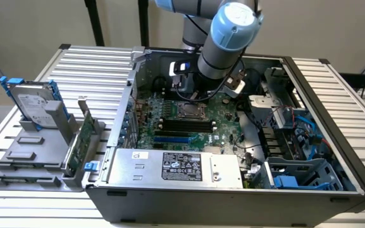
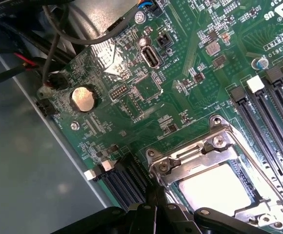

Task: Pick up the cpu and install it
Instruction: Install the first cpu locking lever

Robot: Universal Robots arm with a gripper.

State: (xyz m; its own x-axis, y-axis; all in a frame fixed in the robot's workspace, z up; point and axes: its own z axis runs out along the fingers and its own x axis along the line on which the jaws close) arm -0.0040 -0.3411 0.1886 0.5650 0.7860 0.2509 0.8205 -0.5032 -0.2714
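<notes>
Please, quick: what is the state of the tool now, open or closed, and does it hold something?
Tool: closed, holding nothing visible, at the edge of the socket frame where the cpu sits.

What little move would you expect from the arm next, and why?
Probably a short lift straight up. The cpu already lies inside the socket frame, and the shut gripper sits at the frame's edge holding nothing, so backing off seems sensible.

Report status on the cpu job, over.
Gripper shut, empty, at socket edge. Cpu seated in socket, frame over it. Nothing in the way.
</notes>
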